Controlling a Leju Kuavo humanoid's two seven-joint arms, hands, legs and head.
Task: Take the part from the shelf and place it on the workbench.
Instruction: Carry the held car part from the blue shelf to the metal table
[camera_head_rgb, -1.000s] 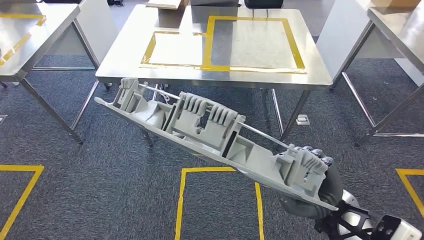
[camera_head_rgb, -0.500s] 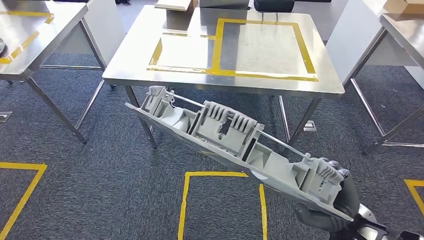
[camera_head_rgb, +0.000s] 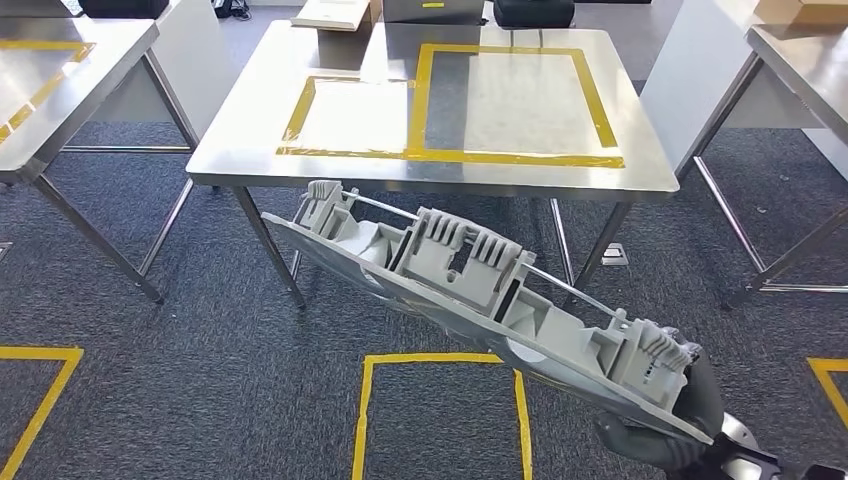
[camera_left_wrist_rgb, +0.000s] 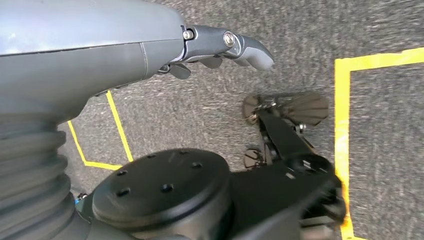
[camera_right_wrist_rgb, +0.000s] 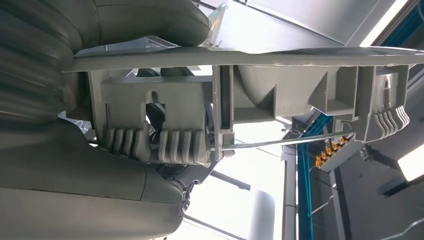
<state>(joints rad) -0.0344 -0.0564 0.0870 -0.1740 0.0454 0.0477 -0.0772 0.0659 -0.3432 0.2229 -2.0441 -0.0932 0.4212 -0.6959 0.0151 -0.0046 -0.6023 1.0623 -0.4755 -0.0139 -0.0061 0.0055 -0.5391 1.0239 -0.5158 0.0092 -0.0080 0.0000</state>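
The part (camera_head_rgb: 470, 295) is a long grey plastic moulding with ribbed clips and a thin metal rod along it. It hangs tilted over the carpet in front of the steel workbench (camera_head_rgb: 240, 130), its far end near the bench's front edge. My right hand (camera_head_rgb: 675, 415) grips its near end from below at the lower right. The right wrist view has the part (camera_right_wrist_rgb: 240, 95) close up, with the right hand (camera_right_wrist_rgb: 75, 165) wrapped around its end. In the left wrist view my left hand (camera_left_wrist_rgb: 220, 47) hangs over the carpet with nothing in it, fingers slightly curled.
Yellow tape frames (camera_head_rgb: 500, 95) mark two rectangles on the workbench top. Dark boxes (camera_head_rgb: 535, 12) sit at its far edge. Other steel tables stand at the left (camera_head_rgb: 60, 60) and right (camera_head_rgb: 800, 55). Yellow tape lines (camera_head_rgb: 365, 400) cross the grey carpet.
The whole view has hardly shifted; the workbench looks about as near and as centred as before. The part stays in my right hand at much the same tilt.
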